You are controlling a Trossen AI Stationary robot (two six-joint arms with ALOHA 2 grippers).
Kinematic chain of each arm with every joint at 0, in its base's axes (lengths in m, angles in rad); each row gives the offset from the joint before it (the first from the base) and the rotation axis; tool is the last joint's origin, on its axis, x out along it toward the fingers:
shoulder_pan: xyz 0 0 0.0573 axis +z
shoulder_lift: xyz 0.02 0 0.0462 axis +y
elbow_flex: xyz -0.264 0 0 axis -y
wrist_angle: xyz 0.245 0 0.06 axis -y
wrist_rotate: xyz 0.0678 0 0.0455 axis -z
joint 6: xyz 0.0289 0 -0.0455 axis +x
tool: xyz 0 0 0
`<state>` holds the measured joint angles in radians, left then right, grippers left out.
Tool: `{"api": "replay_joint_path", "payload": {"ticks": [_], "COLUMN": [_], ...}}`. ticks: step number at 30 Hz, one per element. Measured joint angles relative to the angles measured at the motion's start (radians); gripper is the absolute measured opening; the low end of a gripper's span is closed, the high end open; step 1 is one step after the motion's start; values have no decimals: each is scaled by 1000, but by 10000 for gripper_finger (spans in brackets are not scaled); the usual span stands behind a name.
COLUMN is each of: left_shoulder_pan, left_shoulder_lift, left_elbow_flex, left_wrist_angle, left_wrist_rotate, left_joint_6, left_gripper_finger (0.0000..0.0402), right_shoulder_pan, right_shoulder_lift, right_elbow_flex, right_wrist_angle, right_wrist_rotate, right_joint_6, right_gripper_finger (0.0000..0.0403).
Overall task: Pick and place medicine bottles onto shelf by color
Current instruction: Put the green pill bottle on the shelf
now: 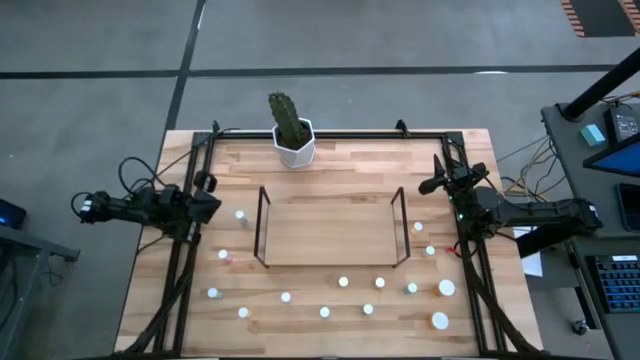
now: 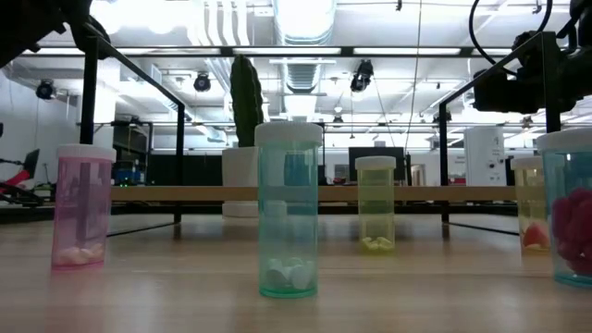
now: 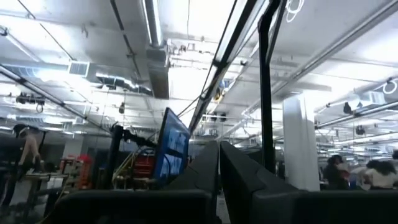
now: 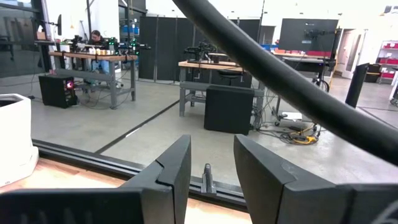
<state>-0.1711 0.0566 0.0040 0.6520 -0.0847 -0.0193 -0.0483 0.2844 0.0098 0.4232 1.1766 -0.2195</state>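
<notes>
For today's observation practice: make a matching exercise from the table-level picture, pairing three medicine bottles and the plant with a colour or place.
Column 1:
1. nearest centre bottle
2. far-left bottle
3. smaller bottle farther back
4. cactus

Column 2:
A. pink
B. yellowish
C. in a white pot behind the bottles
D. bluish-green

Pairs: 1-D, 2-A, 3-B, 4-C

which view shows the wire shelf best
The high view: the low dark-wire shelf with its light wood base lies whole at the table's middle, holding no bottles, with both upright end loops visible. The low view shows only its base edge-on as a pale strip behind the bottles. Neither wrist view shows it.
</notes>
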Motion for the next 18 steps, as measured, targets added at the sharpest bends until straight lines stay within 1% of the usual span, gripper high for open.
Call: {"api": "replay_joint_path", "payload": {"ticks": [15, 18], "left_shoulder_pan": [0, 0], "left_shoulder_lift": [0, 0], "left_elbow_flex": [0, 0], "left_wrist_angle": [4, 4], "left_wrist_rotate": [0, 0], "left_joint_6": [8, 8], "left_gripper_finger": [0, 0], "right_shoulder_pan": [0, 0], "right_shoulder_lift": [0, 0], "right_elbow_flex": [0, 0], "right_wrist_angle": [0, -3], "right_wrist_rotate": [0, -5], "right_joint_6": [0, -58], "right_gripper_finger": [111, 111]}}
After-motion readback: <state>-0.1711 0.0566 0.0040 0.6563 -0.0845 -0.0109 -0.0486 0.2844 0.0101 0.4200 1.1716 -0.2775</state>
